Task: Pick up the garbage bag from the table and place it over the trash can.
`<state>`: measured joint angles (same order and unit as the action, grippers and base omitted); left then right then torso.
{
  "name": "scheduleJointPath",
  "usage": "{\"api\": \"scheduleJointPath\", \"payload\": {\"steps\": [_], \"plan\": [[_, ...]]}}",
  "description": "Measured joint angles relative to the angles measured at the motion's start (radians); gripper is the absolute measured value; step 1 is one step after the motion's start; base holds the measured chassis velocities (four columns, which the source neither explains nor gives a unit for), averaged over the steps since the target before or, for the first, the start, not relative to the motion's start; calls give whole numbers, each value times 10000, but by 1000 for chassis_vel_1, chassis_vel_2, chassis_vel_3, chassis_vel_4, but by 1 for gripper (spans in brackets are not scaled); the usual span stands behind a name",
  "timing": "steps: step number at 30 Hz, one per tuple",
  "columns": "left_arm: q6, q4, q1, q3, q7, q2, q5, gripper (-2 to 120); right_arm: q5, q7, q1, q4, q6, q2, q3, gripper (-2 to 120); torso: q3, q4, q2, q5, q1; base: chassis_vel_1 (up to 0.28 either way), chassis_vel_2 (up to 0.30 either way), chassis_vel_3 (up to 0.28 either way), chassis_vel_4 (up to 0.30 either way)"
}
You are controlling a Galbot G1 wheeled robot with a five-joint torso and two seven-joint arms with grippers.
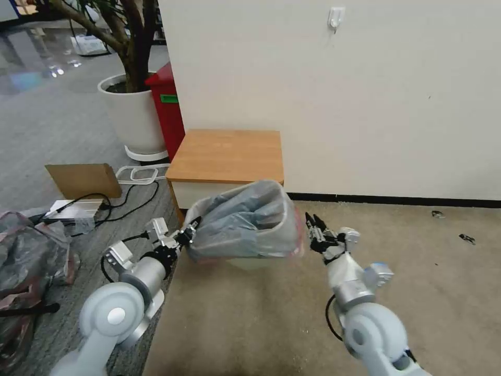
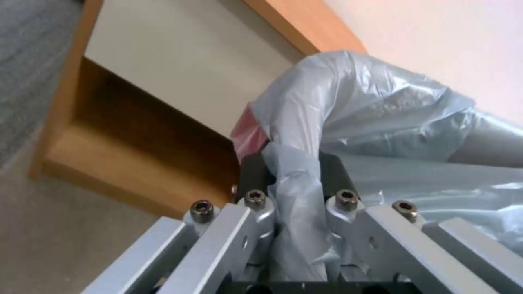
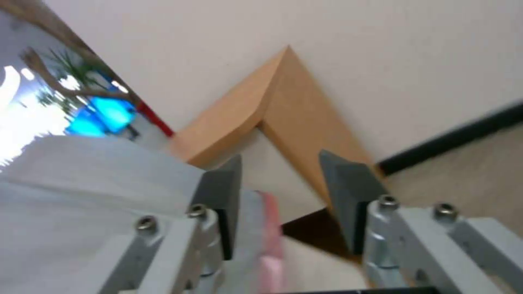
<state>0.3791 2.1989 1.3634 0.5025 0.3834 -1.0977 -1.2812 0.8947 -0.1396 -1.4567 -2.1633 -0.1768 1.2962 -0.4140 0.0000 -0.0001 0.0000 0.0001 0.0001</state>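
Grey crinkly plastic, pink-red at the rim: one bag [image 1: 245, 219] at centre of the head view, stretched open over the bin [image 1: 249, 262], of which just a pale strip shows under the bag's lower edge. Bag + bin sit on the beige carpet right in front of the table [image 1: 227, 154], whose wood top is at mid-frame against the wall.

Left gripper [image 1: 187, 236] is at the bag's left edge, lower-left of centre. Left wrist view gives what the head view can't: a fold of the bag [image 2: 297, 171] runs between the two dark pads [image 2: 251, 173], jaws closed on it, with the table's open shelf [image 2: 125, 134] in the left half of that frame.

Right gripper [image 1: 314, 232] is just right of the bag, right of centre. In the right wrist view its jaws stand apart; the bag's pink rim [image 3: 269, 237] lies between them, just beside the inner face of one pad [image 3: 220, 204], can't tell if touching. Table corner [image 3: 283, 106] shows at mid-frame beyond.

Count: 1 bag on the bin, 1 bin, 1 table, 2 grippers. Far left edge of the head view: a heap [image 1: 28, 261] of similar grey-pink bags. Upper left: a red bin [image 1: 168, 112] beside a white planter [image 1: 133, 115].
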Motion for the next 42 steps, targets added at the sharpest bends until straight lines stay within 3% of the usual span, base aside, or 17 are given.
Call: {"api": "scheduleJointPath", "payload": {"steps": [4,5,7,10,13,14,15,18,19,20,23,24,31,37,39,42], "plan": [[2,-109,-114,-17,-1,103,195,7,2226,-107,54,-544,-621,-117,-722,59,0,-2,0,2,0,0,0,0,0],[2,-109,-114,-17,-1,103,195,7,2226,-107,54,-544,-621,-117,-722,59,0,-2,0,2,0,0,0,0,0],[18,-174,-114,-114,-11,200,646,7,2568,-179,526,-1074,-1015,-598,-985,70,0,-2,0,1,0,0,0,0,0],[28,-218,-106,-219,-99,256,1179,7,2492,-92,1148,-1436,-1525,-1237,-887,79,0,0,0,-1,0,0,0,0,0],[30,-266,-124,-451,-293,325,2248,7,1221,406,2844,-1700,-2354,-2546,542,92,0,3,0,-1,0,0,0,0,0],[29,-264,-127,-500,-315,345,2481,7,690,527,3439,-1696,-2559,-2905,1228,89,0,-1,0,-1,-1,0,0,0,0],[29,-264,-127,-500,-315,345,2481,7,690,527,3439,-1696,-2559,-2905,1228,89,0,-1,0,-1,-1,0,0,0,0],[-1,-175,-72,-618,-451,379,3352,7,-508,819,5530,-1423,-2995,-3788,3643,76,1,4,-1,-1,0,0,0,0,0],[-7,-174,-64,-626,-469,379,3425,7,-601,829,5727,-1375,-3038,-3845,3866,76,1,5,0,-1,0,0,0,0,0],[-85,-171,4,-691,-665,377,4171,7,-1044,873,6722,-1114,-3330,-3991,5038,68,1,5,-1,-4,-1,0,0,0,0],[-175,-191,39,-751,-819,368,4711,7,-1308,886,7366,-861,-3623,-3929,5832,63,1,4,-1,-3,-1,0,0,0,0],[-223,-211,59,-820,-978,362,5261,7,-1591,888,7993,-532,-3814,-3723,6553,52,1,1,0,-1,-1,0,0,0,0],[-275,-149,70,-861,-1540,439,6406,7,-2613,833,9423,583,-4436,-3191,8365,28,1,2,-1,-2,0,0,0,0,0],[-406,-58,133,-791,-1719,474,6708,7,-3069,664,9988,1343,-4688,-2987,9070,13,1,1,-1,-1,0,0,0,0,0],[-425,64,216,-705,-1804,487,6732,7,-3011,604,10359,1707,-4983,-2882,9479,0,0,1,-1,-1,-1,0,0,0,0],[-428,133,230,-652,-1864,504,6727,7,-2583,456,10692,1918,-5251,-2855,9842,0,1,2,-1,-1,0,0,0,0,0]]}}
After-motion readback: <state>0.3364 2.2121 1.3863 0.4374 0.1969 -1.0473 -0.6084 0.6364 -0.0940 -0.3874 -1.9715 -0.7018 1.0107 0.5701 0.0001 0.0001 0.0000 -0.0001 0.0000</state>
